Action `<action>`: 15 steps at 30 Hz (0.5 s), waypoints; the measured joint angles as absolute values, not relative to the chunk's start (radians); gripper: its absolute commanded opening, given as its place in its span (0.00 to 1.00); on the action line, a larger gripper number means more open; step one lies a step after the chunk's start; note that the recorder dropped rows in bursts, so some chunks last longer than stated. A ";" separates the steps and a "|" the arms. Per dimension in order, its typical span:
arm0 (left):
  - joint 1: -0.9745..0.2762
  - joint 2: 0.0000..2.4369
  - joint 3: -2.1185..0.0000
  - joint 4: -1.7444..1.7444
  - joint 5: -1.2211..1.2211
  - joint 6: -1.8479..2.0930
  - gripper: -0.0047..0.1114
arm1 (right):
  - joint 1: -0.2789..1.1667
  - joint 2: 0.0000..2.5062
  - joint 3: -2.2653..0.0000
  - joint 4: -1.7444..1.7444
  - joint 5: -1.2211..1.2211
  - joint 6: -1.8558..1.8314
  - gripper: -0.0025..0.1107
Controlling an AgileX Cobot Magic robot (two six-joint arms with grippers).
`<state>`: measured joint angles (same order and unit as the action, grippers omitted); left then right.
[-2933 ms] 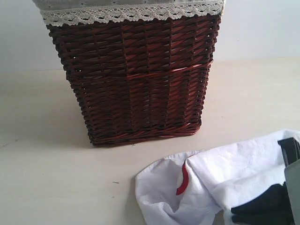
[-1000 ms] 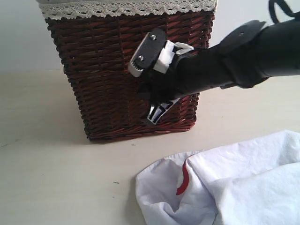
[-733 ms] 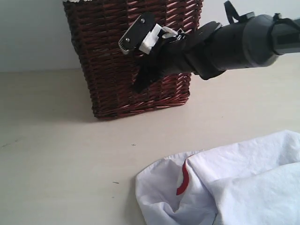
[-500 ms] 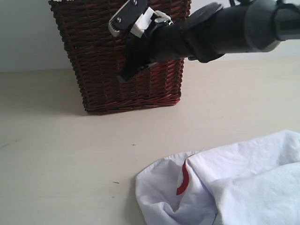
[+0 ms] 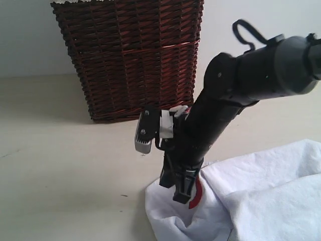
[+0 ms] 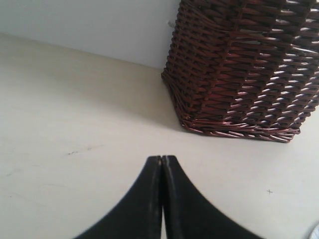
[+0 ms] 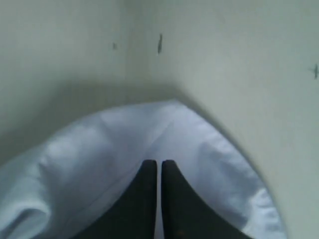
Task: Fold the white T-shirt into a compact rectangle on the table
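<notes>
The white T-shirt (image 5: 261, 191) lies crumpled on the table (image 5: 60, 170) at the lower right, with a red mark (image 5: 198, 197) showing near its left end. My right gripper (image 5: 181, 195) points down onto that left end, its jaws shut with only a sliver between them. In the right wrist view the right gripper (image 7: 159, 163) hovers over white cloth (image 7: 99, 164), and no fold sits between its fingers. My left gripper (image 6: 162, 158) is shut and empty above bare table (image 6: 75, 109), short of the basket. It does not show in the exterior view.
A dark brown wicker basket (image 5: 130, 55) stands at the back of the table, against a pale wall; in the left wrist view its bottom edge (image 6: 239, 130) is just ahead of the left gripper. Bare table (image 5: 50, 201) stretches left of the shirt.
My right arm has swung down from in front of the basket to the shirt's left end. The basket stands where it did a second ago. The shirt has not moved.
</notes>
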<state>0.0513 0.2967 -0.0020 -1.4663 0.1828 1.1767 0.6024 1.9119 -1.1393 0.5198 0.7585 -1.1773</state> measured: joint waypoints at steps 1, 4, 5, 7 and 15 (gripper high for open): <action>0.051 0.297 -0.002 -1.466 0.183 1.177 0.04 | 0.607 1.927 -1.138 0.475 0.747 -1.133 0.07; 0.051 0.297 -0.002 -1.466 0.183 1.177 0.04 | 0.621 1.955 -1.138 0.357 0.743 -1.005 0.07; 0.051 0.297 -0.002 -1.466 0.183 1.177 0.04 | 0.626 1.961 -1.138 0.324 0.746 -0.971 0.07; 0.051 0.297 -0.002 -1.466 0.183 1.177 0.04 | 0.631 1.983 -1.138 0.280 0.750 -0.923 0.07; 0.051 0.297 -0.002 -1.466 0.183 1.177 0.04 | 0.703 2.029 -1.165 0.245 0.750 -0.865 0.07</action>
